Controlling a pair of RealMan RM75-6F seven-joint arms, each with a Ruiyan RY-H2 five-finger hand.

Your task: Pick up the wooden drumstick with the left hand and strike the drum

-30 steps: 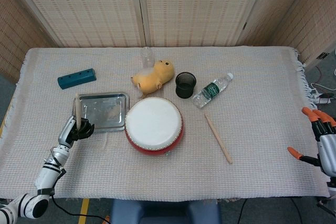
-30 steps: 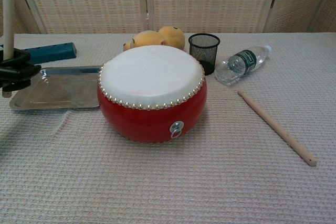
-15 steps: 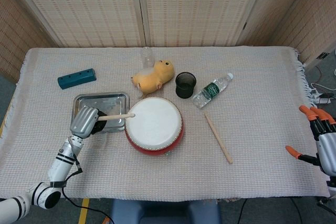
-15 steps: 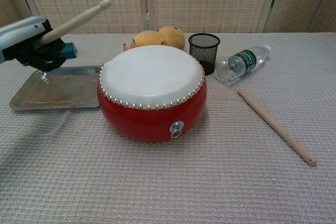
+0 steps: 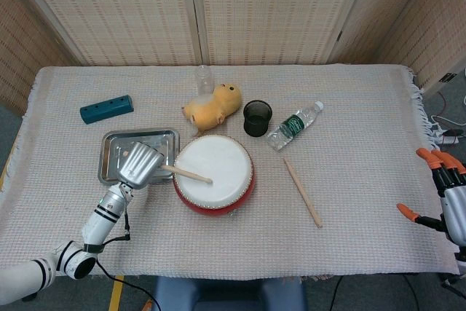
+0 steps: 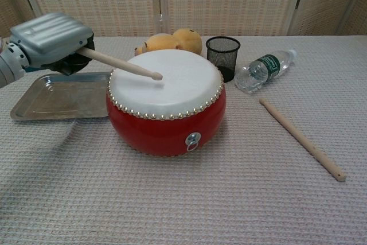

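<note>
The red drum (image 5: 213, 174) (image 6: 166, 101) with a white skin stands at the table's middle. My left hand (image 5: 140, 164) (image 6: 53, 41) grips a wooden drumstick (image 5: 187, 173) (image 6: 119, 64) at the drum's left side. The stick slants down to the right, and its tip is on or just above the white skin. A second wooden drumstick (image 5: 302, 191) (image 6: 301, 138) lies loose on the cloth right of the drum. My right hand (image 5: 448, 198) hangs at the table's far right edge with its orange-tipped fingers spread and nothing in them.
A metal tray (image 5: 111, 152) (image 6: 34, 105) lies under and behind my left hand. Behind the drum are a yellow plush toy (image 5: 212, 105), a black mesh cup (image 5: 257, 118) and a lying water bottle (image 5: 293, 124). A teal block (image 5: 106, 108) sits at the back left.
My left hand swung the drumstick from upright down over the drum, moving right over the tray; the tip now reaches the skin. The right hand has stayed put.
</note>
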